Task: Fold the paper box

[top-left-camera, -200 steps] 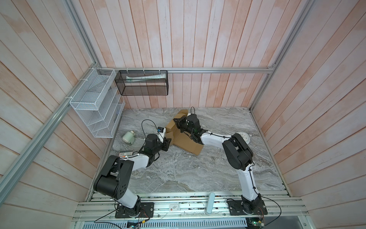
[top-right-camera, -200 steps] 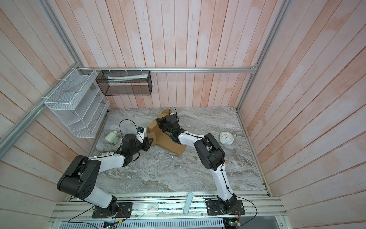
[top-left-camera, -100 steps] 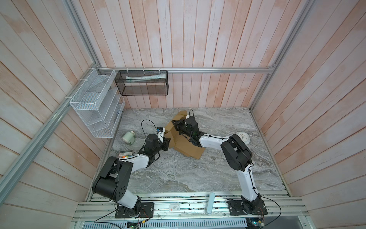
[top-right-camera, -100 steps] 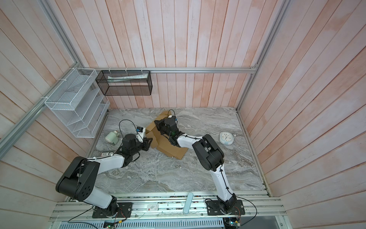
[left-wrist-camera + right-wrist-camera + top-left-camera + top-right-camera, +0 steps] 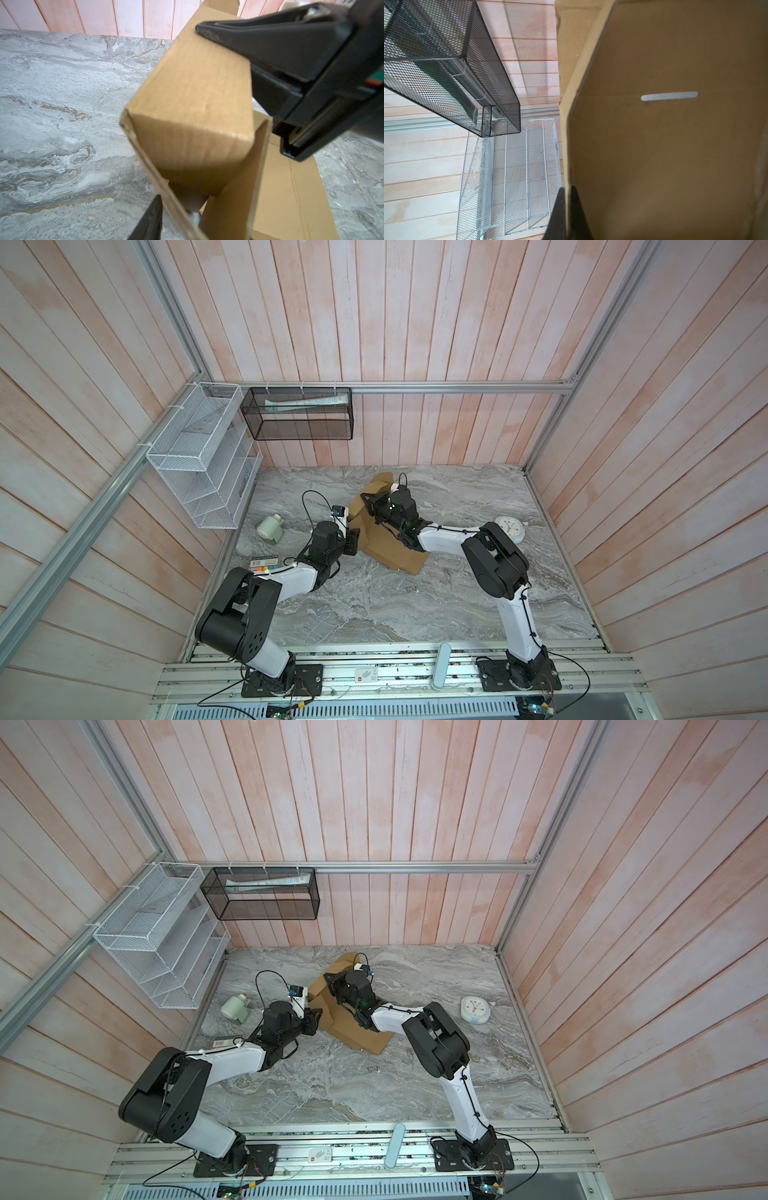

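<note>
Pinching paper box (image 5: pixel 664 155) edge, right tool (image 5: pixel 568 190), tabletop (image 5: pixel 374 605) around

Lab test cell: aluminium framing (image 5: pixel 457 386), plank walls (image 5: pixel 374 302), marble tabletop (image 5: pixel 374 605).

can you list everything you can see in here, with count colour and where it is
paper box: one, brown cardboard, part folded, back middle of the table
table: one, grey marble, under everything
clock: one, white, round, right side of the table
bottle: one, pale green, lying at the table's left side
flat pack: one, barcode label, left table edge
wire rack: one, white, left wall
mesh basket: one, black, back wall, holds a pale tube
arms: two, white and black, based at the front rail
left claw: one, black, around a folded box wall, grip unclear
right claw: one, black, shut on a raised flap's edge
</note>
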